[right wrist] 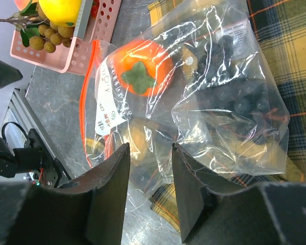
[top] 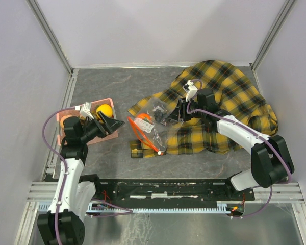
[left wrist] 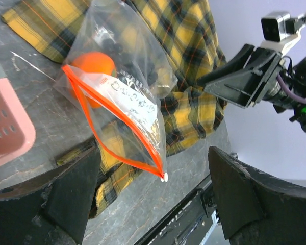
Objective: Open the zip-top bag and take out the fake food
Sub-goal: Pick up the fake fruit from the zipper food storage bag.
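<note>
The clear zip-top bag (top: pixel 154 128) lies on the grey table, partly over the plaid cloth. Its red-orange zip strip (left wrist: pixel 146 148) stands parted in a loop. Inside are an orange fruit with a green leaf (right wrist: pixel 140 69) and dark berries (right wrist: pixel 234 97); a white label (right wrist: pixel 109 97) is on the bag. My right gripper (right wrist: pixel 149 178) is open, jaws over the bag's plastic near its bottom half. My left gripper (left wrist: pixel 153 199) is wide open and empty, left of the bag's zip end, beside the pink tray. In the top view the left gripper (top: pixel 112 124) and right gripper (top: pixel 179 113) flank the bag.
A pink perforated tray (top: pixel 67 116) at the left holds a yellow fruit (top: pixel 104 110) and a tan grape bunch with green leaves (right wrist: pixel 43 38). The yellow-black plaid cloth (top: pixel 234 102) covers the right back of the table. Walls enclose the table on three sides.
</note>
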`<state>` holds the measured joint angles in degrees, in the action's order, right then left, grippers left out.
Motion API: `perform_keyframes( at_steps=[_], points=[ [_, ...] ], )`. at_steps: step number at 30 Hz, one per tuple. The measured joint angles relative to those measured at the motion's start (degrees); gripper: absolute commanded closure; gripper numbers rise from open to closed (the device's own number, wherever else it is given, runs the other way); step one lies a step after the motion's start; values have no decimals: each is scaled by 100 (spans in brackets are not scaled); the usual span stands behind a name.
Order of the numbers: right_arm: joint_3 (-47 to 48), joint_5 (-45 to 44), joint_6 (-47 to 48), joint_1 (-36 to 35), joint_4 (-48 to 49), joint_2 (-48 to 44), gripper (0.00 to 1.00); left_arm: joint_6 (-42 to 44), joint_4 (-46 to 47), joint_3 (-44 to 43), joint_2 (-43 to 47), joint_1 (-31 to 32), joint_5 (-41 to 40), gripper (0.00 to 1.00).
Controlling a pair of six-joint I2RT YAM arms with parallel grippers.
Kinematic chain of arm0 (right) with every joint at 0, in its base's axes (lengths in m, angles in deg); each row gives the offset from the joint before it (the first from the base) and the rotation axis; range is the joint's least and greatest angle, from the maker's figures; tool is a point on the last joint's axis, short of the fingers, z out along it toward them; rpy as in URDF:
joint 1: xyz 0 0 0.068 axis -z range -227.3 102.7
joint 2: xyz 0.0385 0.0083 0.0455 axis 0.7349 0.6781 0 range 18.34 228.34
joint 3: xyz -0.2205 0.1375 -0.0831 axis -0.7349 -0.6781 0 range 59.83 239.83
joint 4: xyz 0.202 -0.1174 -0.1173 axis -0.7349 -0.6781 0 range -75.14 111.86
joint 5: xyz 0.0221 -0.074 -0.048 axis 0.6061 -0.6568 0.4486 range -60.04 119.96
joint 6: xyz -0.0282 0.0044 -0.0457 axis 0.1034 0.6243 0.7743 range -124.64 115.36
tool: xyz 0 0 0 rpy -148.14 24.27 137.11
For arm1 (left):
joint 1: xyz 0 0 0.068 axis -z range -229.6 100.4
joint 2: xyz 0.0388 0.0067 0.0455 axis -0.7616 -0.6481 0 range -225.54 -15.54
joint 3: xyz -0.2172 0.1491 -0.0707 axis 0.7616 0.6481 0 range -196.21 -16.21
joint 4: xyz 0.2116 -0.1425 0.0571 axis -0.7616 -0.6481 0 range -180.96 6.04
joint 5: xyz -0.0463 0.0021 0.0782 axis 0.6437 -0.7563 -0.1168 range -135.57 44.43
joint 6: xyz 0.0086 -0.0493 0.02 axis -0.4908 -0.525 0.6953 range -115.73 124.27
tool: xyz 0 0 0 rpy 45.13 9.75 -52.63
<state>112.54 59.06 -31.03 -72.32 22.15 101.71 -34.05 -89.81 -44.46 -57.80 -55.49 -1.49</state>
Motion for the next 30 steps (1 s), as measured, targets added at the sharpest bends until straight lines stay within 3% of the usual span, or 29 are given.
perform_keyframes(
  at_steps=[12,26,30],
  points=[
    [-13,63,-138,0,146,0,53,-212,4,463,367,1005,-426,37],
    [-13,63,-144,0,144,-2,53,-472,358,796,-247,2138,-1255,48],
    [-13,63,-142,0,144,-2,53,-501,632,800,-682,2476,-1480,57]
  ],
)
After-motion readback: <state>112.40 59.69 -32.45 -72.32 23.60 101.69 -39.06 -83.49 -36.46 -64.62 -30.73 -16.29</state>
